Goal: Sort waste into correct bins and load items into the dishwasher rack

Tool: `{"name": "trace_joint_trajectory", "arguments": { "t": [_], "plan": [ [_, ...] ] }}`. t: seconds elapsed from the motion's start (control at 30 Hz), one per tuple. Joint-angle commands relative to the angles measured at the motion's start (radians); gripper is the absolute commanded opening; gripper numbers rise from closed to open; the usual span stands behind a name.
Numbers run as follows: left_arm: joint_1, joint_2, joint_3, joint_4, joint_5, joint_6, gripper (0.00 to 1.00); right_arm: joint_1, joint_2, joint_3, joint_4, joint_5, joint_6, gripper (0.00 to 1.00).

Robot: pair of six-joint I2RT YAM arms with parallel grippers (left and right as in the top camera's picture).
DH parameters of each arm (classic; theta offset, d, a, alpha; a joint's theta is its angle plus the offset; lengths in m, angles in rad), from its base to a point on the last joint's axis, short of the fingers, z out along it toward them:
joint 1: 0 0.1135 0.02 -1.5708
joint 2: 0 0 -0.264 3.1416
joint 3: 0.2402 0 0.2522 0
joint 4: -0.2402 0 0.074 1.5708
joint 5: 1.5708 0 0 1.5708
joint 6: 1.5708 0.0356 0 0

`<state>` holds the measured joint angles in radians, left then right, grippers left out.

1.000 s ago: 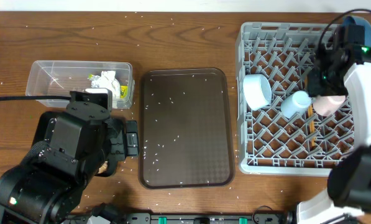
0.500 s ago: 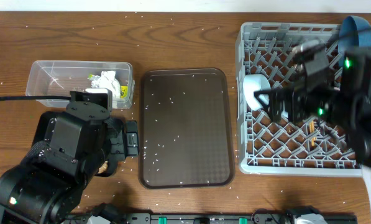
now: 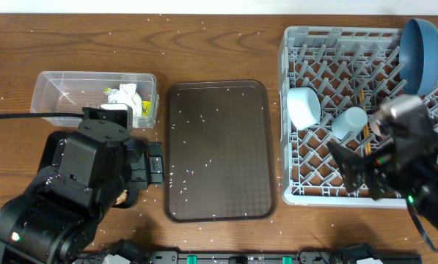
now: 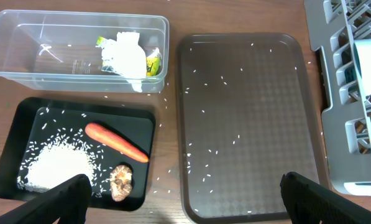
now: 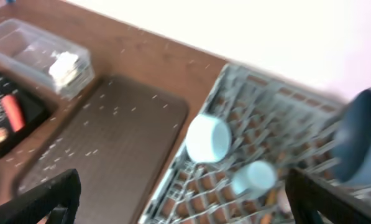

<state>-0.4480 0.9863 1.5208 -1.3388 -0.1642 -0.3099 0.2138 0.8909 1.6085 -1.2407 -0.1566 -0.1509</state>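
The grey rack (image 3: 296, 180) at the right holds the blue plate (image 3: 418, 45) on edge, the white bowl (image 3: 304, 108), the light blue cup (image 3: 349, 122) and chopsticks (image 3: 367, 144). The pink cup (image 3: 378, 126) is mostly hidden by my right arm. My right gripper (image 3: 362, 172) is open and empty above the rack's front; its blurred wrist view shows the rack (image 5: 235, 81), bowl (image 5: 207, 138) and cup (image 5: 253, 177). My left gripper (image 4: 185, 208) is open and empty. The clear tub (image 4: 23, 56) holds paper (image 4: 126, 56) and a wrapper (image 4: 151, 62). The black tray (image 4: 23, 124) holds the carrot (image 4: 117, 142), rice (image 4: 54, 168) and lump (image 4: 121, 180).
The dark brown serving tray (image 3: 219, 147) lies in the middle with scattered rice grains on it. More loose grains dot the wooden table (image 3: 204, 51). My left arm (image 3: 79, 191) covers the black tray in the overhead view.
My right arm has drawn back from over the rack's back right to its front right edge. The left arm has not moved.
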Motion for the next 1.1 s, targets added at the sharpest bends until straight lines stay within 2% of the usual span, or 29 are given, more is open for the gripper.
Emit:
{"name": "trace_joint_trajectory", "arguments": {
  "t": [0.0, 0.1, 0.27, 0.57, 0.77, 1.07],
  "plan": [
    [0.000, -0.002, 0.015, -0.004, -0.013, 0.006, 0.98, -0.019, -0.089, -0.075, 0.062, 0.051, -0.093, 0.99],
    [0.000, -0.002, 0.015, -0.004, -0.012, 0.006, 0.98, -0.034, -0.186, -0.203, 0.172, 0.054, -0.105, 0.99],
    [0.000, -0.002, 0.015, -0.004, -0.012, 0.006, 0.98, -0.066, -0.387, -0.513, 0.334, 0.040, -0.112, 0.99],
    [0.000, -0.002, 0.015, -0.004, -0.012, 0.006, 0.98, -0.106, -0.689, -0.956, 0.446, -0.037, -0.107, 0.99],
    [0.000, -0.002, 0.015, -0.004, -0.013, 0.006, 0.98, -0.119, -0.808, -1.163, 0.570, -0.061, -0.073, 0.99],
    [0.000, -0.002, 0.015, -0.004, -0.012, 0.006, 0.98, -0.119, -0.885, -1.411, 0.866, -0.061, -0.037, 0.99]
  ]
}}
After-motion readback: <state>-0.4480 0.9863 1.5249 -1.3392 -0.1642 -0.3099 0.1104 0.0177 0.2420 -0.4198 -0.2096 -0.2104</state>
